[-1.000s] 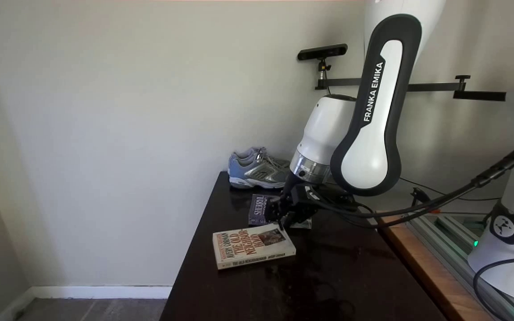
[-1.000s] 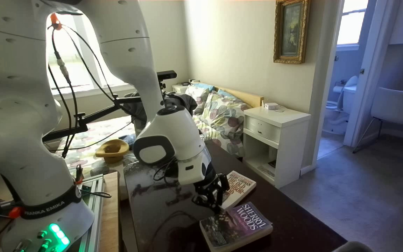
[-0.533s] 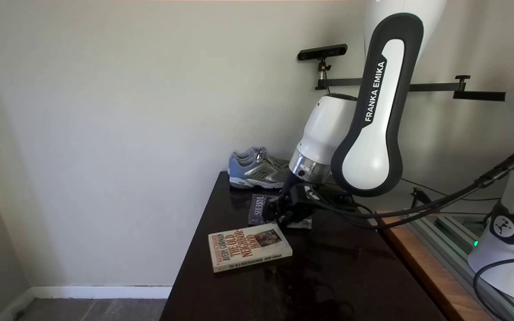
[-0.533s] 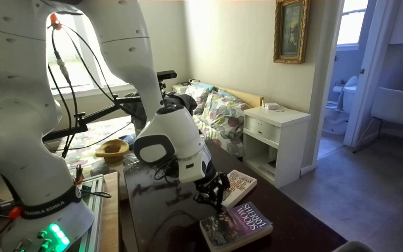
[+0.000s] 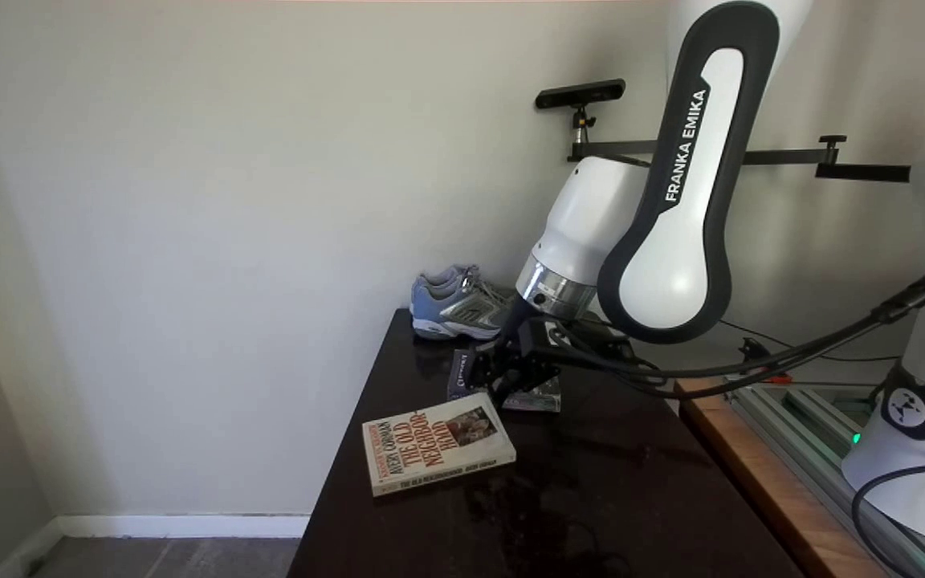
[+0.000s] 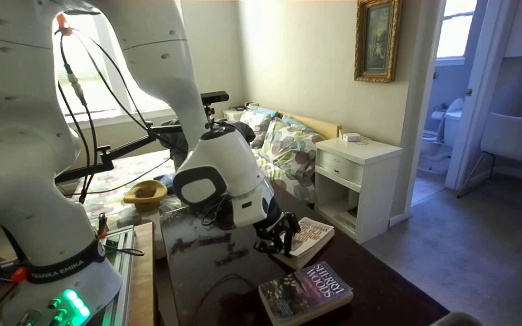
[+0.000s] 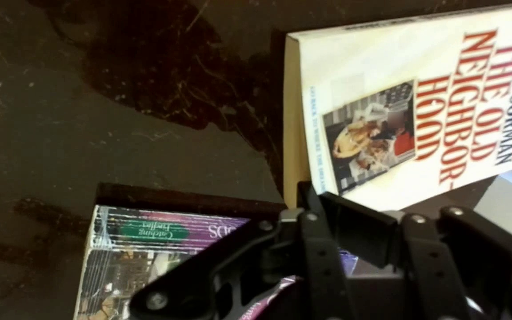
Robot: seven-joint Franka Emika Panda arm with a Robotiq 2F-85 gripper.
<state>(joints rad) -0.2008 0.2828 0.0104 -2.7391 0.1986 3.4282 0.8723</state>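
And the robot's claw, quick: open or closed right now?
Gripper: closed, at a corner of The Old Neighborhood paperback; whether it's pinching it can't be told.

A white paperback [image 5: 440, 445] is reading "AVERY CORMAN", a purple paperback [image 6: 306, 292] "SHERRYL WOODS". A black-and-white arm [image 5: 695, 181] is bearing "FRANKA EMIKA".

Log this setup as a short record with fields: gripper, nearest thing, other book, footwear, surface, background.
Gripper: shut, tips at a corner of the white paperback; cannot tell whether they pinch its cover
Nearest thing: the white paperback, "The Old Neighborhood" by Avery Corman, front cover up
Other book: purple paperback, front cover up, reading "Sherryl Woods"
Footwear: blue-and-silver sneaker, beyond both paperbacks in an exterior view
Surface: dark table bearing paperbacks and sneaker
Background: white nightstand, gilt-framed picture
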